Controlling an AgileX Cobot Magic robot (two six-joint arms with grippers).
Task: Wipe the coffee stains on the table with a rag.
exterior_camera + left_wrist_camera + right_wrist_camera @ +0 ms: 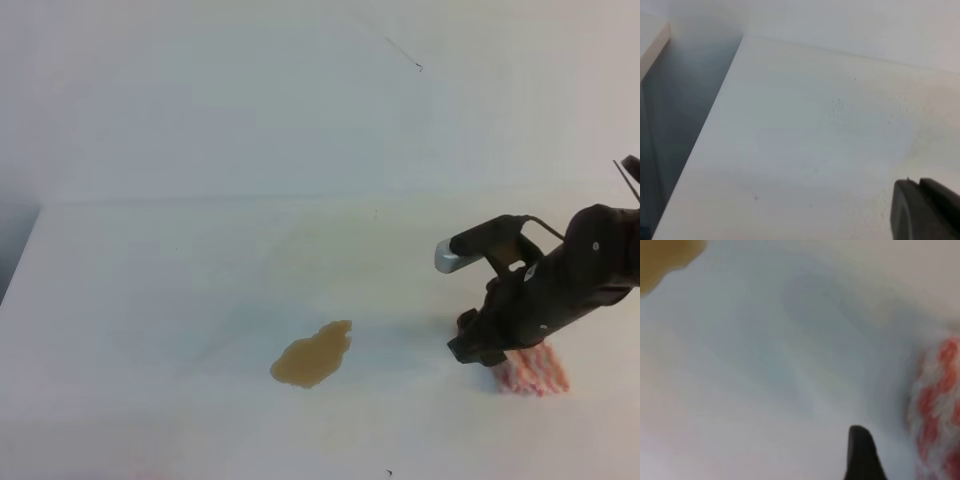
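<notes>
The jaws of the right gripper (478, 352) are low over the tabletop (180, 290), at the near-left end of the rag (535, 372), but whether they are released or clenched I cannot tell: in the high view the dark body of the arm hides them, and in the blurred right wrist view only one dark fingertip (860, 452) shows, with bare white surface beside it and the rag to its right. The rag seems to lie flat on the tabletop and not to be lifted, so I judge it is not yet held. The left gripper (925, 210) shows only as a dark corner in its own view, above bare tabletop far from the rag, and the state of its jaws I also cannot tell. The coffee stain (313, 355) is a tan puddle well to the left of the rag, with clean surface between them. What could go wrong from here: the jaws may close beside the rag and not around it, because only its edge is near the fingertip, and the soft cloth may slide away or be caught by one corner only. Then it would hang and smear the liquid wider instead of soaking it. No container is in view.
</notes>
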